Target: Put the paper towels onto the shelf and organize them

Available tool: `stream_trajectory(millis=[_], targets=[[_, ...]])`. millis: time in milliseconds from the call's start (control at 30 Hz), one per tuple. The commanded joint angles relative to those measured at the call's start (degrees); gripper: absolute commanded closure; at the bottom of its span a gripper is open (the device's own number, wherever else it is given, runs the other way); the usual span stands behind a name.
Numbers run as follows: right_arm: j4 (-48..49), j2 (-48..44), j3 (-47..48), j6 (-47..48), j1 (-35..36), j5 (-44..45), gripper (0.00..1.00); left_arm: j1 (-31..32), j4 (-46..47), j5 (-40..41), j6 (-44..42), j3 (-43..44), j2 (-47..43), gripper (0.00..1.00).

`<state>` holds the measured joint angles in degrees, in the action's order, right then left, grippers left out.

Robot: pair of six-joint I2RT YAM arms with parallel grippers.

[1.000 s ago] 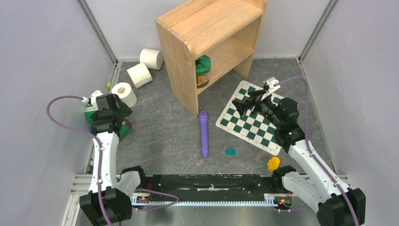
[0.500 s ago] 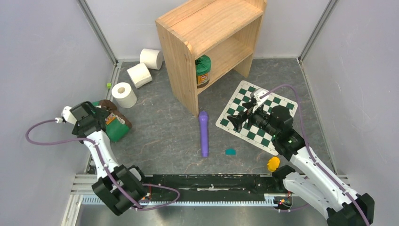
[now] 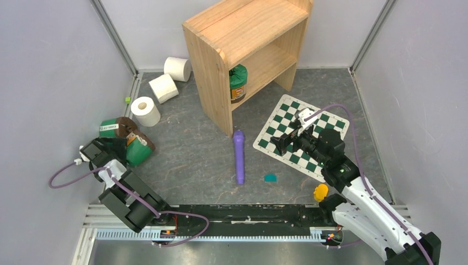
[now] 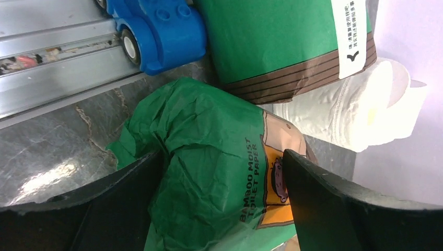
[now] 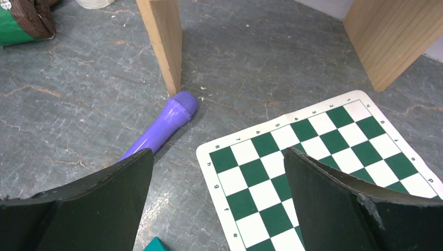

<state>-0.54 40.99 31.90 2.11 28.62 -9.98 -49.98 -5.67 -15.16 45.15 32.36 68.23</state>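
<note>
Three white paper towel rolls (image 3: 177, 68), (image 3: 163, 88), (image 3: 145, 110) lie on the floor at the far left, left of the wooden shelf (image 3: 248, 33). One roll (image 4: 365, 110) shows in the left wrist view behind the green packs. My left gripper (image 3: 115, 147) is open at the near left, its jaws (image 4: 222, 172) standing on either side of a green wrapped pack (image 4: 209, 157), not the white rolls. My right gripper (image 3: 281, 144) is open and empty (image 5: 217, 172) over the near-left corner of the checkered board (image 5: 324, 157).
Two green packs (image 3: 113, 128), (image 3: 138, 148) lie at the left wall; a third (image 3: 238, 83) stands on the shelf's lower tier. A purple microphone (image 3: 239, 157), teal block (image 3: 270, 178) and yellow piece (image 3: 320, 192) lie on the floor. A blue toy car (image 4: 162, 26) sits by the rail.
My left arm has drawn back and down to the near left, uncovering both green packs. My right gripper has shifted slightly nearer over the board's corner.
</note>
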Motion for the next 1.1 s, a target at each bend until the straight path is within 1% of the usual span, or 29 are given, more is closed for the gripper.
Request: stream_trajectory(millis=[0,100,167,400,533,600,667,833,900,967,1067], targets=[[1.0,0.6,-0.3,1.1,0.6,1.4,0.02,-1.2,8.8,-7.5,2.3,-2.2,2.3,0.11],[1.3,1.4,-0.3,1.1,1.1,1.6,0.02,-1.2,11.6,-10.4,2.7,-3.1,3.5,0.14],[1.7,1.9,-0.3,1.1,1.2,1.6,0.02,-1.3,13.4,-12.3,3.1,-3.5,3.9,0.19],[1.9,2.5,-0.3,1.1,1.9,1.8,0.02,-0.8,17.8,-17.4,4.7,-4.1,1.7,0.49],[1.9,2.3,-0.3,1.1,2.0,1.7,0.02,1.8,19.7,-19.5,4.7,-3.3,0.2,0.63],[1.9,2.0,-0.3,1.1,2.1,1.8,0.02,5.0,17.7,-19.7,2.7,-1.3,-0.8,0.66],[1.9,1.7,-0.4,1.1,2.1,1.9,0.02,10.0,12.9,-18.4,-1.6,1.9,-2.3,0.68],[1.3,0.9,-0.3,1.2,2.1,2.0,0.02,24.1,-4.5,-10.3,-16.2,12.4,-5.4,0.72],[1.0,0.6,-0.1,1.5,2.1,1.6,0.02,29.7,-9.9,-7.6,-21.1,15.2,-6.7,0.73],[1.0,0.4,0.0,1.6,2.1,1.1,0.02,35.4,-14.9,-4.7,-25.6,17.0,-8.2,0.74],[1.0,0.5,0.2,1.6,2.1,-0.2,0.02,44.3,-21.1,-0.6,-30.0,18.4,-10.4,0.74]])
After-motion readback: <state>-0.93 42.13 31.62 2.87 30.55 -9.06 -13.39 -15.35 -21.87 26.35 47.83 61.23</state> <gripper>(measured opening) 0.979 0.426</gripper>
